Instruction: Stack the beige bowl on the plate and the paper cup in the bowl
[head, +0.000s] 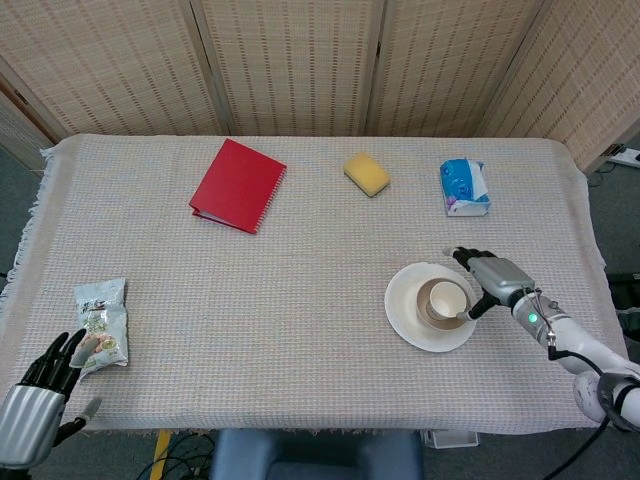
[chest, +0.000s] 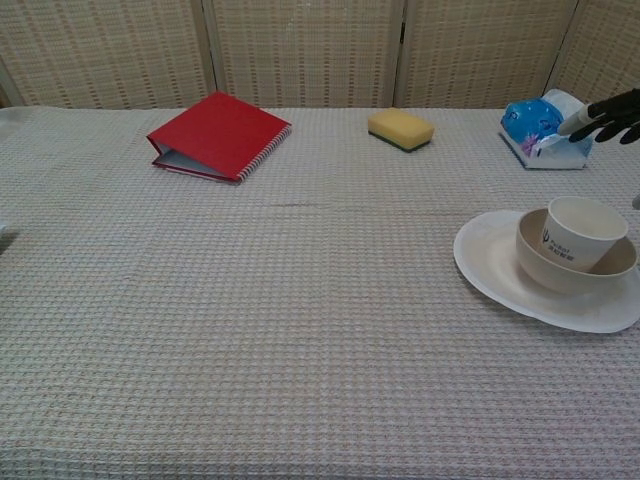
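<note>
The white plate (head: 405, 315) (chest: 490, 265) lies on the right side of the table. The beige bowl (head: 428, 315) (chest: 545, 268) sits on it, and the paper cup (head: 449, 299) (chest: 578, 232) rests inside the bowl, leaning a little. My right hand (head: 493, 277) (chest: 610, 113) hovers just right of the bowl with fingers spread, holding nothing and clear of the cup. My left hand (head: 38, 400) stays at the near left corner, fingers apart and empty, beside a snack packet (head: 101, 323).
A red notebook (head: 238, 185) (chest: 218, 136) lies at the back left. A yellow sponge (head: 367, 174) (chest: 400, 128) and a blue tissue pack (head: 464, 187) (chest: 540, 128) sit at the back right. Woven screens stand behind the table.
</note>
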